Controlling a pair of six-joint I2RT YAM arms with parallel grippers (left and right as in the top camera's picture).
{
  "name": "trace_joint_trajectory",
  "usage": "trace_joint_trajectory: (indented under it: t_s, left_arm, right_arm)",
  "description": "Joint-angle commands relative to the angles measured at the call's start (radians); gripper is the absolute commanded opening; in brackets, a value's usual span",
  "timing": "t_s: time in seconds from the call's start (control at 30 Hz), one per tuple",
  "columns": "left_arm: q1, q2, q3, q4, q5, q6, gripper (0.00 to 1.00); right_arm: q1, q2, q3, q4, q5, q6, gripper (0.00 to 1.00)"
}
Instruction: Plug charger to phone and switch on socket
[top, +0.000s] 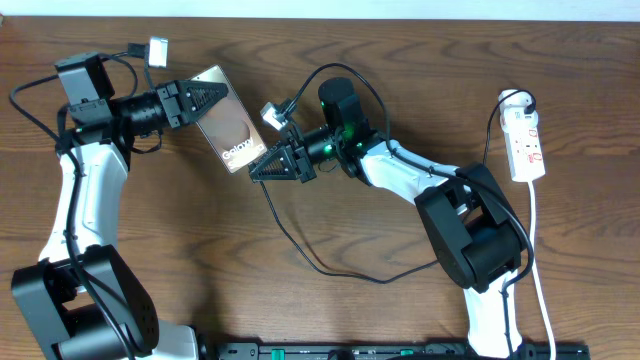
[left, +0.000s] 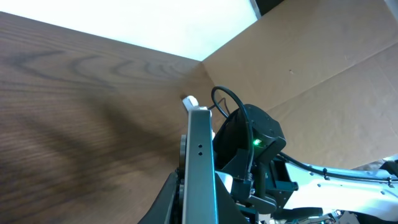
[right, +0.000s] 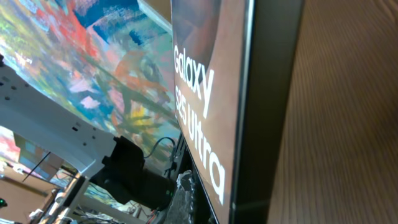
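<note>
The phone (top: 229, 133) is held off the table, tilted, its "Galaxy" screen facing up. My left gripper (top: 218, 99) is shut on its far-left end; in the left wrist view the phone (left: 200, 163) stands edge-on between the jaws (left: 199, 208). My right gripper (top: 256, 172) sits at the phone's near-right end with its fingers together, and the thin black charger cable (top: 300, 250) leads out of it; the plug tip is hidden. The middle of the right wrist view is filled by the phone (right: 208, 93). The white socket (top: 527, 142) lies at the far right.
The charger cable loops across the table's middle toward the right arm's base (top: 470, 235). A black plug (top: 525, 100) sits at the socket's far end and a white cord (top: 540, 260) runs toward the front edge. A cardboard wall (left: 311, 68) stands at the table's right side.
</note>
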Motion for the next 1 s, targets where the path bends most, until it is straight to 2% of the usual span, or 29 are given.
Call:
trace_joint_trajectory:
  t_s: [0.0, 0.27, 0.97]
  left_arm:
    - [-0.03, -0.011, -0.013, -0.031, 0.087, -0.005, 0.07]
    - [-0.03, -0.011, -0.013, -0.031, 0.108, -0.005, 0.07]
    - [-0.03, -0.011, -0.013, -0.039, 0.119, 0.002, 0.07]
  right_arm:
    - [-0.004, -0.008, 0.043, 0.031, 0.155, 0.016, 0.01]
    - [-0.004, -0.008, 0.043, 0.082, 0.156, 0.047, 0.01]
    - [-0.004, -0.008, 0.043, 0.082, 0.156, 0.046, 0.01]
